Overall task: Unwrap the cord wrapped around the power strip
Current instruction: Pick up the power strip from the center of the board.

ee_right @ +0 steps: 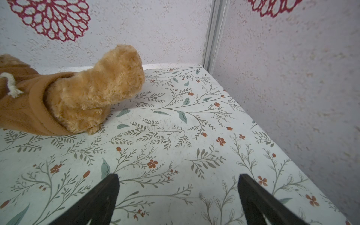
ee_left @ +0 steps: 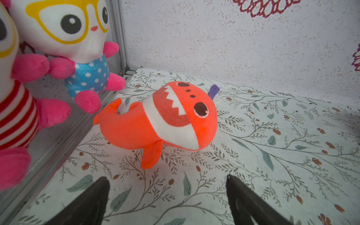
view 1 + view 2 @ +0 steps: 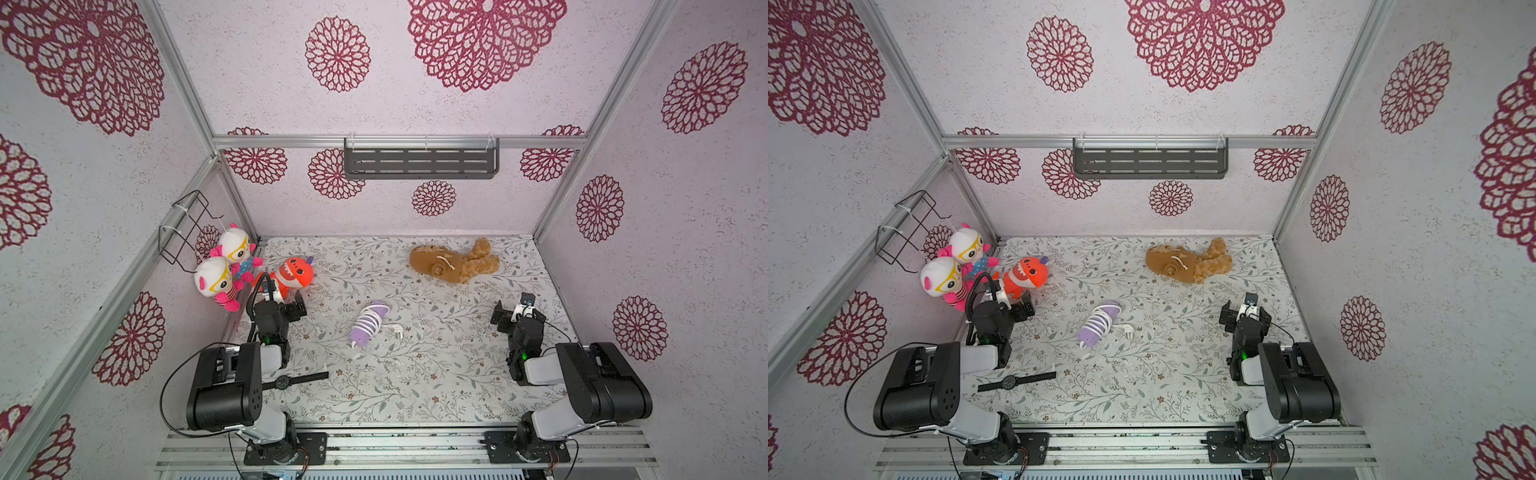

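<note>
The power strip (image 3: 360,335) lies mid-worktop (image 3: 436,374), the cord (image 3: 371,321) wound round it; unwrapping seems not yet begun. The left pincer (image 2: 168,179) at its 9 o'clock and the right pincer (image 1: 178,177) at 3 o'clock gape empty, well apart from it. The next move likely calls for reaching the loose plug (image 3: 397,331).

Bare tabletop (image 3: 436,374) surrounds the power strip (image 3: 360,334) at centre frame in both top views, its cord (image 3: 372,322) trailing just right. A watch (image 3: 291,380) lies lower left; an orange toy shark (image 3: 296,272) and two dolls (image 3: 217,284) crowd the upper left; a brown plush (image 3: 451,262) occupies the upper right, all well apart from the strip.
</note>
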Action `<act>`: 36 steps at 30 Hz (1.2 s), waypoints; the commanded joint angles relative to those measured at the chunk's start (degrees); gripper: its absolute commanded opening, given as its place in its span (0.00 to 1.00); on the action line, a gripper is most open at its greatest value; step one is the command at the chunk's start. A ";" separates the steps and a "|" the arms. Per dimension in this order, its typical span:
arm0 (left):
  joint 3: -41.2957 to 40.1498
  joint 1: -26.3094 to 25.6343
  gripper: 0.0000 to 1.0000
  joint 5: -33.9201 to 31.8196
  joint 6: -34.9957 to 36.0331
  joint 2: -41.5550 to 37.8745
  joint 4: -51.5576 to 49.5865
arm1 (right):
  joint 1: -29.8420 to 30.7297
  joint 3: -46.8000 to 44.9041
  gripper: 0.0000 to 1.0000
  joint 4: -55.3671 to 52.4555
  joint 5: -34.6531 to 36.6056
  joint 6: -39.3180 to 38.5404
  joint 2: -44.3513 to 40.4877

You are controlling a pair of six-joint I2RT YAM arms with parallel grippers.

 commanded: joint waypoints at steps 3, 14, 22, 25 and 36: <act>0.99 0.37 0.97 -0.40 0.94 0.64 1.72 | -0.26 1.31 0.99 1.61 -0.28 -0.41 0.26; 0.32 0.44 0.97 -1.38 0.80 -0.88 1.96 | -1.05 0.79 0.99 2.46 -1.06 -0.04 -0.28; 0.62 -0.22 0.97 -8.18 -1.47 -15.61 -10.39 | -1.01 3.74 0.99 -19.96 6.71 7.14 -19.69; 3.74 -0.12 0.97 -11.93 -3.45 -20.01 -18.48 | -1.10 7.84 0.99 -37.44 11.89 20.03 -25.98; 20.30 1.19 0.97 -9.28 -17.64 -23.14 -49.80 | -1.59 10.30 0.98 -56.97 -8.25 39.21 -32.32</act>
